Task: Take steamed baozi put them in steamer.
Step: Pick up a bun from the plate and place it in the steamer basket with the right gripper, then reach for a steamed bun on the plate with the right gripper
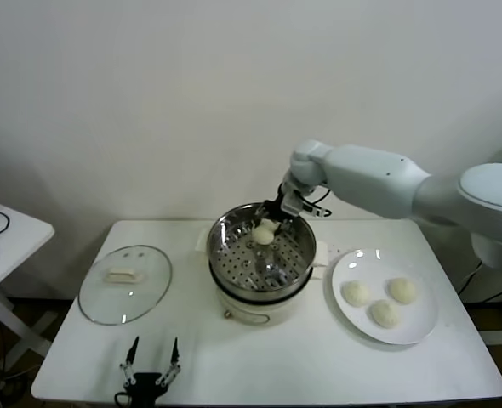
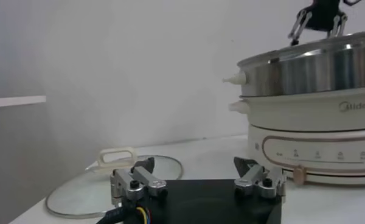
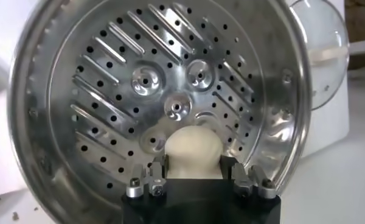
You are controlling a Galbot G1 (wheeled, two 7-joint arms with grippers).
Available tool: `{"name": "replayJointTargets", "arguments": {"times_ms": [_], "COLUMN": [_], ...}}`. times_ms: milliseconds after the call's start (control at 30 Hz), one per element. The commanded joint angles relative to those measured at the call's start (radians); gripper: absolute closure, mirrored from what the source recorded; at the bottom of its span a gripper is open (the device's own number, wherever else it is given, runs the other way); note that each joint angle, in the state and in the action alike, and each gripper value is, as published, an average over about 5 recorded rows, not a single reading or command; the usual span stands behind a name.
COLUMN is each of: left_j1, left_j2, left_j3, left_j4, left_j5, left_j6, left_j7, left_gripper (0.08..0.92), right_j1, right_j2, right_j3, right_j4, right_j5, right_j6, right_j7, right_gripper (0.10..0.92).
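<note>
One baozi sits clamped between my right fingers, with my right gripper hanging over the far part of the steamer; the perforated steel floor lies directly beneath my fingertips and the bun is not yet resting on it, as far as I can judge. Three more baozi wait on the white plate, on the worktop off to the outer side of my right fingers, just beside the pot. My left gripper is parked low at the near worktop edge, fingers spread apart and empty, with the glass lid lying flat just beyond them. Handling note: the bun looks light, soft and easily dented, with a smooth domed top, so I judge a gentle squeeze across its widest sides is the right hold, never pressing on the crown. Its skin may stick slightly to my pads on release. Risk: dropping from height could make it roll against the steamer wall; lowering close to the floor first seems wise.
</note>
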Motion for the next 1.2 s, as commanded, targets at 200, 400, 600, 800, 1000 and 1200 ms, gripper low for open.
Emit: {"name": "replayJointTargets", "arguments": {"times_ms": [200,400,600,800,1000,1200], "left_j1": [-0.003,-0.004,-0.001,0.001,0.006,0.006], "left_j2": [0.001,0.002,0.002,0.001,0.004,0.006], "left_j3": [-0.001,-0.003,-0.004,0.001,0.005,0.001], "left_j4": [-0.003,-0.004,-0.011,-0.022,-0.024,-0.022], "left_j5": [-0.007,-0.009,-0.009,-0.003,-0.001,-0.005], "left_j6": [0.0,0.0,-0.001,0.0,-0.003,-0.006], "left_j7": [0.0,0.0,-0.001,-0.001,-0.001,-0.002], "left_gripper": [0.177,0.177,0.177,0.177,0.177,0.177], "right_j1": [-0.042,-0.006,0.2,0.437,0.513,0.429], "right_j2": [0.068,0.038,-0.123,-0.334,-0.495,-0.565], "right_j3": [0.007,0.004,-0.161,-0.436,-0.544,-0.527], "right_j4": [-0.144,-0.112,0.048,0.275,0.481,0.59], "right_j5": [-0.021,0.092,0.423,0.81,0.881,0.842], "right_j6": [0.07,0.071,-0.038,-0.468,-0.853,-0.998], "right_j7": [0.005,-0.018,-0.11,-0.17,-0.037,0.032], "right_gripper": [0.407,0.254,0.204,0.202,0.203,0.203]}}
